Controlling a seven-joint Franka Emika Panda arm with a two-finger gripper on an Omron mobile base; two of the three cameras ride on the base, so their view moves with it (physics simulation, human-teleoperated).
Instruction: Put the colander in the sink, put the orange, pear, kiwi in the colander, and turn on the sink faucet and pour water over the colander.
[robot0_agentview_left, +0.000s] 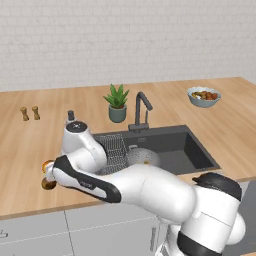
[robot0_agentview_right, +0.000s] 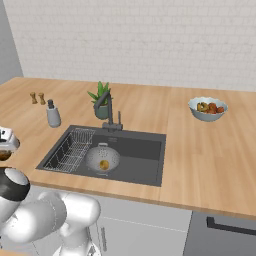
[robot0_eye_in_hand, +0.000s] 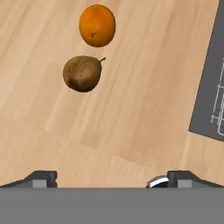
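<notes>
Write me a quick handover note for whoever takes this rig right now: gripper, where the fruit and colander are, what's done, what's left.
Gripper: open, empty, above the wooden counter left of the sink.
Colander: already in the sink, with one yellowish fruit inside, probably the kiwi.
Orange and brown pear: one behind the other on the counter, ahead of the gripper, untouched.
Faucet: no water running.
Left: move pear and orange into the colander, then turn on the faucet.
</notes>
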